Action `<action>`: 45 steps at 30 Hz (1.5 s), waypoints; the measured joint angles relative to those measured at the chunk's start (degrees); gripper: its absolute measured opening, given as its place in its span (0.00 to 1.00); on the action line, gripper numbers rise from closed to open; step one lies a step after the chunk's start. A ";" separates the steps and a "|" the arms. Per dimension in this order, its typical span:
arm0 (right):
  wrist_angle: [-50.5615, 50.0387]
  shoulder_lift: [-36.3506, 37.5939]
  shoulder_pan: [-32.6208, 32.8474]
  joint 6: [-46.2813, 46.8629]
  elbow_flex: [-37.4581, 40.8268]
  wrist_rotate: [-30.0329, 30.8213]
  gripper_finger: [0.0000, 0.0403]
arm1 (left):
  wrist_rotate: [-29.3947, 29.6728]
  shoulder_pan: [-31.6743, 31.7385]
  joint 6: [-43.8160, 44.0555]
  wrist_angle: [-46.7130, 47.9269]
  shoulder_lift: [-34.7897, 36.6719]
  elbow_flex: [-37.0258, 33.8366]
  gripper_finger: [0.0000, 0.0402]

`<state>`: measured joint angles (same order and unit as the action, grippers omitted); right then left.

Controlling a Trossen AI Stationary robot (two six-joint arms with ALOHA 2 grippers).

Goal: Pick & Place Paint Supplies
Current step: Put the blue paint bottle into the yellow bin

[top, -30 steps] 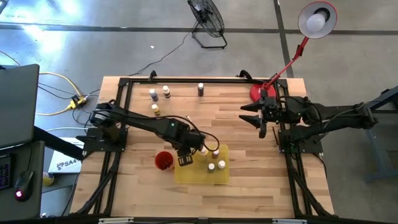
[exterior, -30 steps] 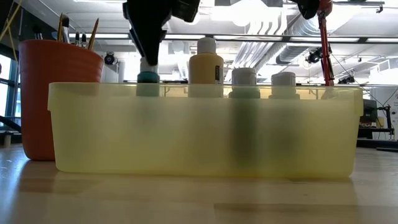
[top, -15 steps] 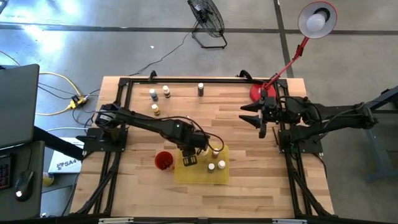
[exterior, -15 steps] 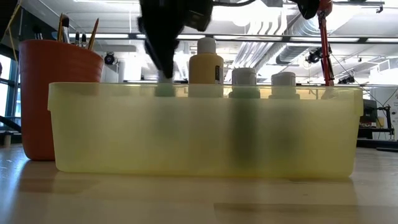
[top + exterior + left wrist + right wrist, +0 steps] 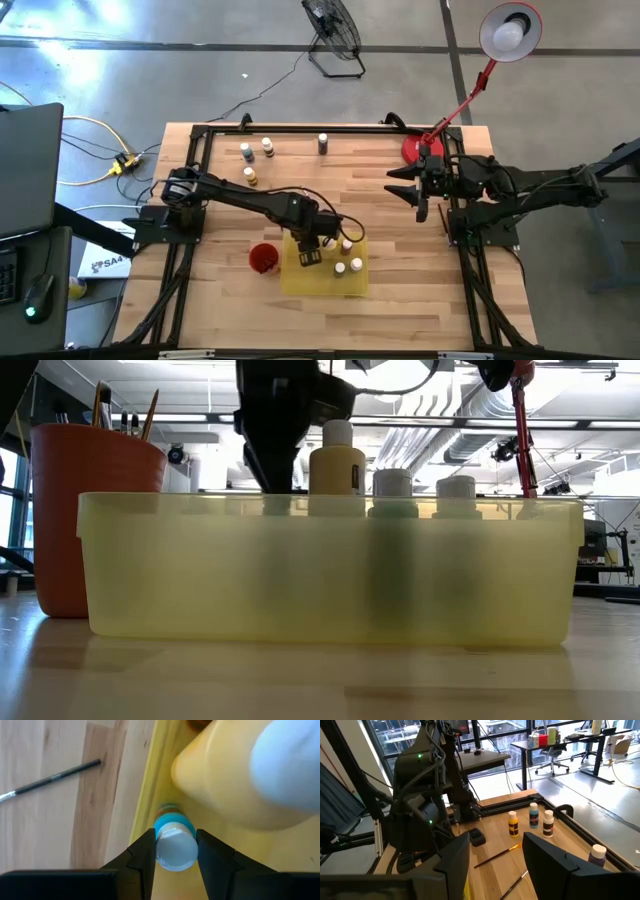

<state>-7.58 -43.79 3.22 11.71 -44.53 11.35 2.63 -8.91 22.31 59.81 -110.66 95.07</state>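
Paint bottle with a blue collar and pale cap [image 5: 174, 842] is sitting between the fingers of the left gripper [image 5: 175, 851], which are pressing on its sides, so the gripper is gripping it. It is inside the yellow tray [image 5: 352, 284], hard against the tray's wall and just beside the large yellowish bottle [image 5: 235, 785]. From table height only a dim shadow of that small bottle is showing through the tray's cloudy wall [image 5: 150, 575], beneath the dark gripper [image 5: 275, 478]; how deep it is sitting I cannot tell. The large yellowish bottle [image 5: 336, 460] and two pale-capped bottles [image 5: 393, 488] [image 5: 456, 488] are poking above the rim, their lower parts blurred by the plastic.

From above, the left arm is reaching across the table from its left edge, its gripper [image 5: 309, 246] pointing down into the tray and covering the bottle it is holding. The red cup [image 5: 263, 259] is standing just beside the tray with brushes [image 5: 103, 405] sticking out of it. At least two thin brushes are lying on the wood outside the tray.

Four more small bottles [image 5: 256, 157] [image 5: 323, 143] are standing near the far edge of the table. The right gripper [image 5: 421, 192] is waiting over the right side, well apart from the tray, its fingers [image 5: 451, 857] spread with nothing between them.
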 joint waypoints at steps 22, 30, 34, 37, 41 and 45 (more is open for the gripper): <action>-0.96 0.00 0.00 0.00 0.00 0.00 0.43 | -0.73 -0.09 0.02 -2.18 -0.25 -0.16 0.37; -0.96 0.00 0.00 0.00 0.00 0.00 0.43 | -0.59 -0.09 0.05 -3.07 -0.25 -0.16 0.38; -1.09 0.00 0.02 0.00 0.00 0.00 0.43 | -0.56 -0.09 0.06 -3.06 -0.25 -0.16 0.38; -1.09 0.00 0.00 0.00 0.00 0.00 0.43 | -0.56 -0.09 0.04 -3.05 -0.23 -0.16 0.38; -1.11 0.00 0.00 0.00 0.00 0.00 0.43 | -0.56 -0.09 -0.60 -2.73 -0.22 -0.16 0.38; -1.11 0.00 0.02 0.00 0.00 -0.01 0.43 | -0.61 -0.09 -0.90 -2.68 -0.21 -0.16 0.38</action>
<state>-8.69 -43.79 3.24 11.70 -44.53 11.35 2.02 -8.99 21.40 57.12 -110.87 94.91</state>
